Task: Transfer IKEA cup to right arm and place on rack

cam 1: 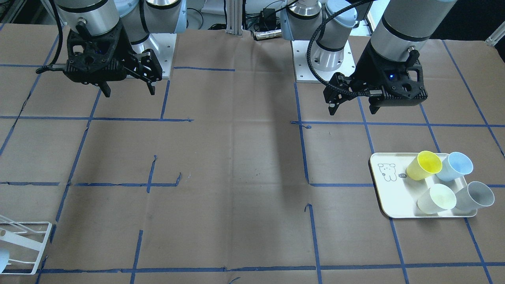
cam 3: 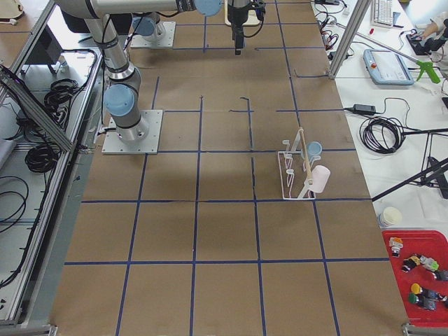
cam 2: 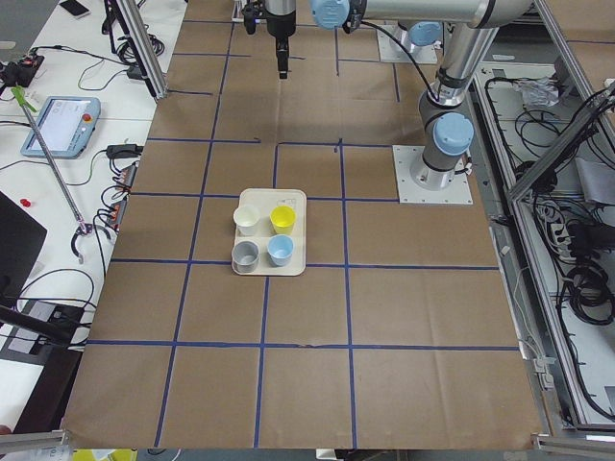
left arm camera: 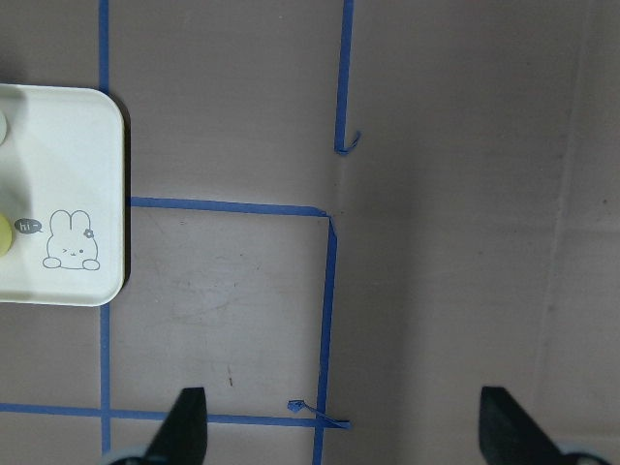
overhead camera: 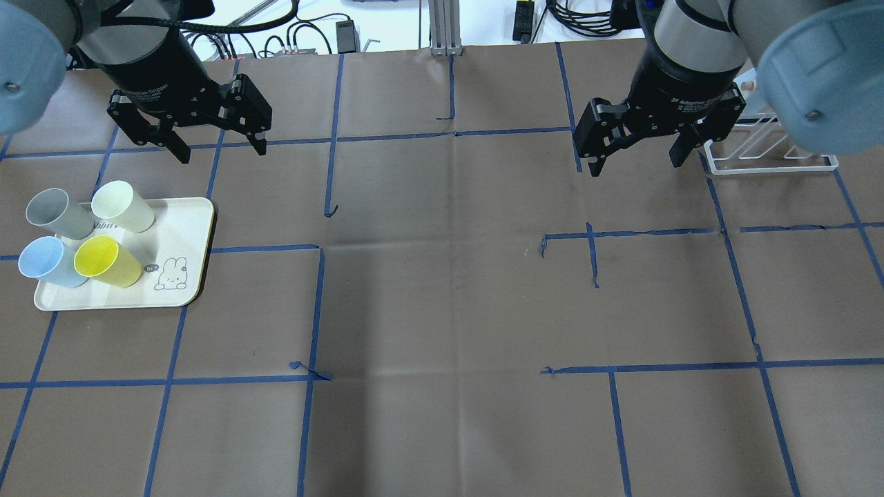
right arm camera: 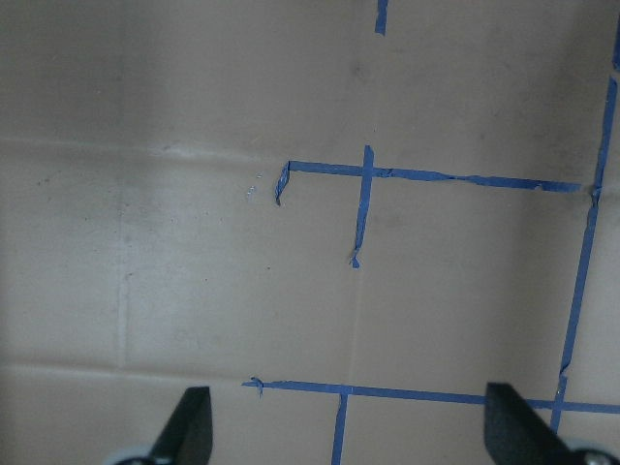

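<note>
Several IKEA cups stand upright on a cream tray (overhead camera: 190,235) on the robot's left: yellow (overhead camera: 107,261), blue (overhead camera: 45,261), grey (overhead camera: 55,214) and pale cream (overhead camera: 124,207). My left gripper (overhead camera: 222,154) hangs open above the table, beyond the tray, with nothing between its fingers. The left wrist view shows the tray's corner (left arm camera: 58,194), the edges of two cups and taped paper. The right arm's gripper (overhead camera: 635,166) is also open and empty, just left of the white wire rack (overhead camera: 766,162). In the exterior right view the rack (cam 3: 290,175) carries a blue cup (cam 3: 315,148) and a pink cup (cam 3: 318,178).
Brown paper with a grid of blue tape lines (overhead camera: 456,132) covers the table. Both arm bases (cam 1: 315,63) stand on white plates at the robot's edge. Cables and a pendant (cam 2: 58,125) lie on side benches beyond the table.
</note>
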